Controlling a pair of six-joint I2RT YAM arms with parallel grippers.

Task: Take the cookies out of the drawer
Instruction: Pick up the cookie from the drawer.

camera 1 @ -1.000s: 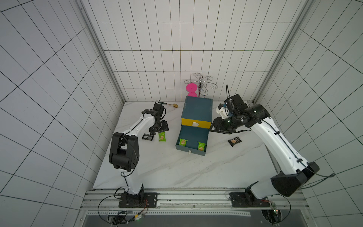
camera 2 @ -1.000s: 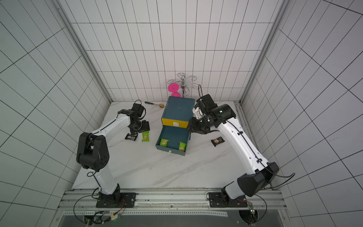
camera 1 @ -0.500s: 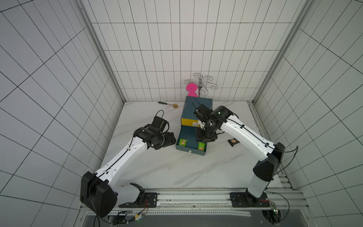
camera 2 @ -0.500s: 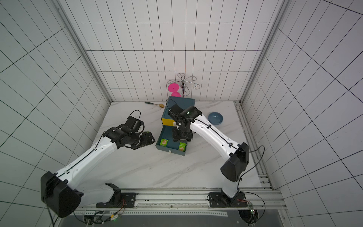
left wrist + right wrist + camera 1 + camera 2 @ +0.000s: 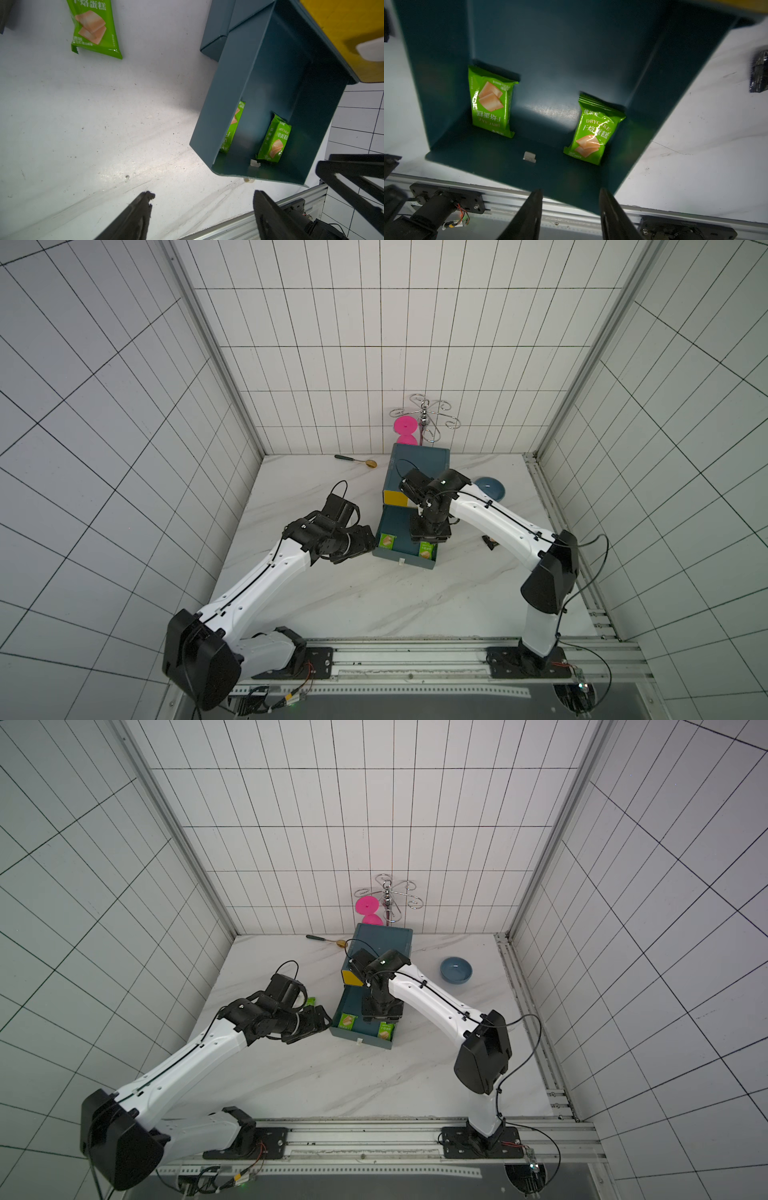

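Right arm, frame centre: wrist pitched down, right claw spread, empty, over drawer holding two green cookies; left claw spread, empty, beside drawer.

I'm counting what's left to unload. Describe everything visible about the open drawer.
The drawer is a dark teal, open-topped box that looks like thin sheet plastic or metal. It is pulled out of its matching cabinet, below a yellow front, and extends over the marble table. A small white knob sits on its front wall. Two green cookie packets lie flat inside, one near each front corner. The right gripper hovers open above it, touching nothing.
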